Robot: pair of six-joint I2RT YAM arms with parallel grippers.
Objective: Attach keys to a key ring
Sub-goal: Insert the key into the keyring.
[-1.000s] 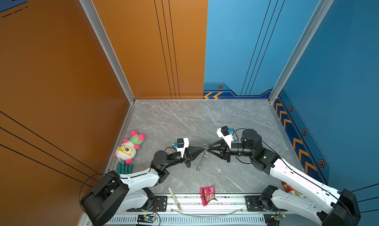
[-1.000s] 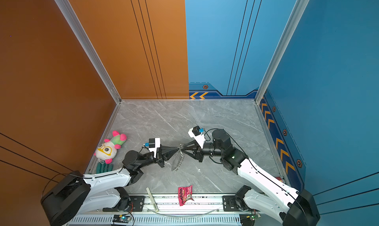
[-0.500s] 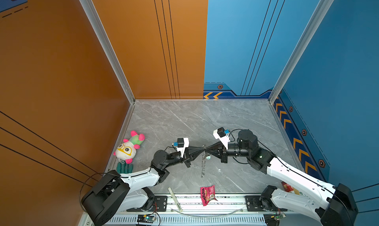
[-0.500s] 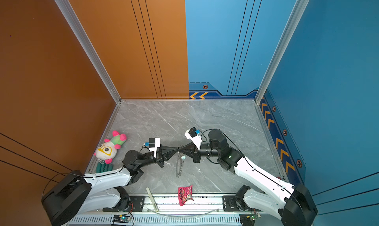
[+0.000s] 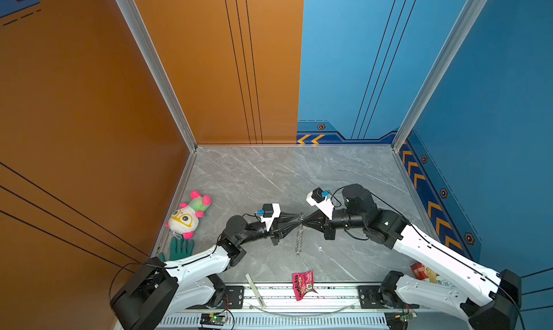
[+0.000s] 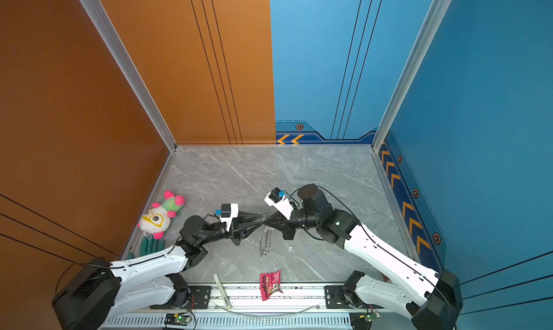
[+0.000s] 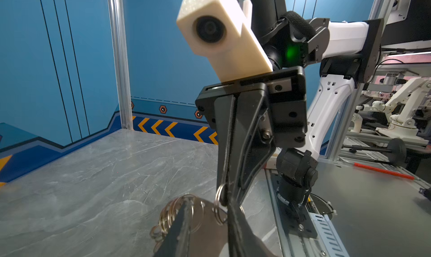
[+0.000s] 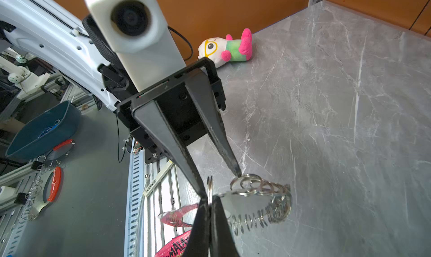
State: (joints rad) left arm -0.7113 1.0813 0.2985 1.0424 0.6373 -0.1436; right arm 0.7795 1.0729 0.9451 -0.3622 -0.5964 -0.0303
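Key ring (image 5: pixel 299 236): up off the table (image 5: pixel 269 175), mid-front, at the spot where the two arms meet tip to tip. It dangles from there. Cannot tell if the low end touches the surface.

Look: a loop of flat grey-beige band, pale and glossy in the right wrist view. One edge carries a close run of small silver rings, bunched and overlapping.

Right gripper (image 7: pixel 223 196): fingers pressed together, pinching one small ring at the top of the loop.

Left gripper (image 8: pixel 220 183): fingers apart. One tip rests against the ring chain, the other sits just beside the pinched ring.

Surface: grey marble-pattern top with thin white veins, and some glare.

Room: orange wall (image 5: pixel 209 74) at left and rear-left, blue wall (image 5: pixel 344 59) at rear-right and right. Aluminium posts stand at the corners, and a yellow chevron strip (image 5: pixel 425 199) runs along the blue base.

Strays: a plush toy (image 5: pixel 188 216) and a green glove (image 5: pixel 180 248) by the left edge, and a red snack packet (image 5: pixel 303 284) on the front rail (image 5: pixel 329 295).
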